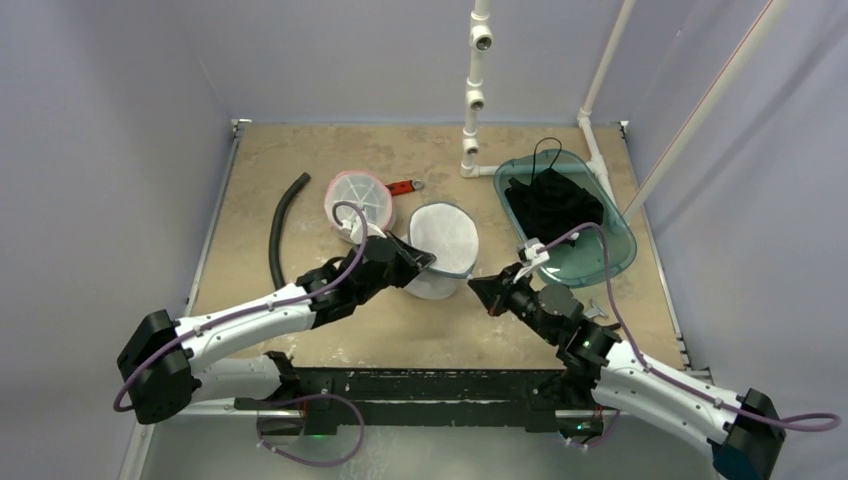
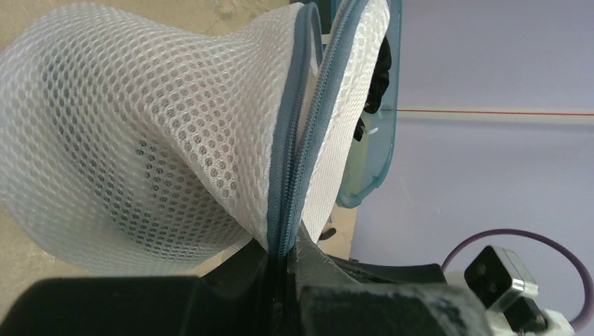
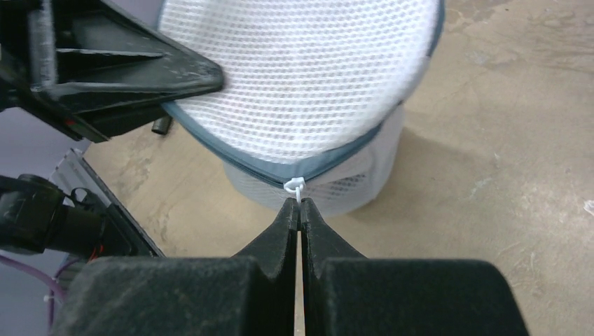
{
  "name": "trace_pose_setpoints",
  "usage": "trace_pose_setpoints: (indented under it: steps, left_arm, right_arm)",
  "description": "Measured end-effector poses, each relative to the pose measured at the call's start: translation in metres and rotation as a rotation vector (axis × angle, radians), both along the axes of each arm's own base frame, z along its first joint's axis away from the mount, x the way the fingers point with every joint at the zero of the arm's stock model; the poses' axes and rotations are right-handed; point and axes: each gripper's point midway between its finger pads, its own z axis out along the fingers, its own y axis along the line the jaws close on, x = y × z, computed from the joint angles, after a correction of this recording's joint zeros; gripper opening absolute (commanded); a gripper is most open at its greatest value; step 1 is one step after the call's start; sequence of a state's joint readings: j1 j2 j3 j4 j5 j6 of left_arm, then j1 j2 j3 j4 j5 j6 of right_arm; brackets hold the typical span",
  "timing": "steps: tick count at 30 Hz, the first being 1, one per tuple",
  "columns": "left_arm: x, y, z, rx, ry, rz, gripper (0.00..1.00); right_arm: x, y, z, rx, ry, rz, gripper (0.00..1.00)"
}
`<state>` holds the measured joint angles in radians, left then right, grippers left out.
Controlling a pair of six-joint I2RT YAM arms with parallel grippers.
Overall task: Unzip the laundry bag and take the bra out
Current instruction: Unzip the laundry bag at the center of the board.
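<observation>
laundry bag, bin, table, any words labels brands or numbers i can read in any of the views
None: no readable text in any view.
The laundry bag, its white zipper pull and the teal bin show no words, labels or numbers.

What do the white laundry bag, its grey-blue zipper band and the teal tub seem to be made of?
The white laundry bag looks like soft synthetic mesh, probably polyester: open honeycomb holes, limp folds. The grey-blue zipper band seems matte woven fabric tape, without shine. The teal tub looks like hard, glossy, translucent plastic: tinted, seemingly see-through walls.
</observation>
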<state>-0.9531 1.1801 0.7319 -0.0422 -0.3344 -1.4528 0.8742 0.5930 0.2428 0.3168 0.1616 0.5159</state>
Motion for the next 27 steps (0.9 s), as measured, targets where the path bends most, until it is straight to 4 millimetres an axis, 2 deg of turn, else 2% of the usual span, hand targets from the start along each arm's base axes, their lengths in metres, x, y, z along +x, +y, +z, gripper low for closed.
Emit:
trace_pose_setpoints:
  steps: [6,14,17,21,23,25,27]
  left_arm:
    - [-0.003,0.008,0.01,0.044,-0.068,-0.107,0.0]
    - [0.001,0.013,0.005,0.122,-0.136,-0.272,0.03]
    - [0.001,0.015,-0.008,0.152,-0.14,-0.298,0.19]
    - [0.0,0.026,-0.035,0.203,-0.105,-0.298,0.5]
    - [0.001,0.029,-0.04,0.219,-0.096,-0.292,0.62]
    - [0.003,0.031,-0.039,0.223,-0.102,-0.285,0.69]
    - [0.002,0.034,-0.039,0.23,-0.1,-0.284,0.7]
  right_arm:
    - [0.005,-0.01,0.0,0.028,0.033,-0.078,0.0]
    - [0.004,-0.015,-0.004,0.055,0.044,-0.104,0.0]
    - [0.002,-0.013,-0.012,0.046,0.051,-0.089,0.0]
    - [0.0,-0.012,-0.025,0.019,0.068,-0.074,0.0]
    - [0.0,-0.012,-0.027,0.012,0.07,-0.073,0.0]
    - [0.0,-0.012,-0.026,0.012,0.065,-0.071,0.0]
    - [0.0,-0.012,-0.026,0.012,0.061,-0.068,0.0]
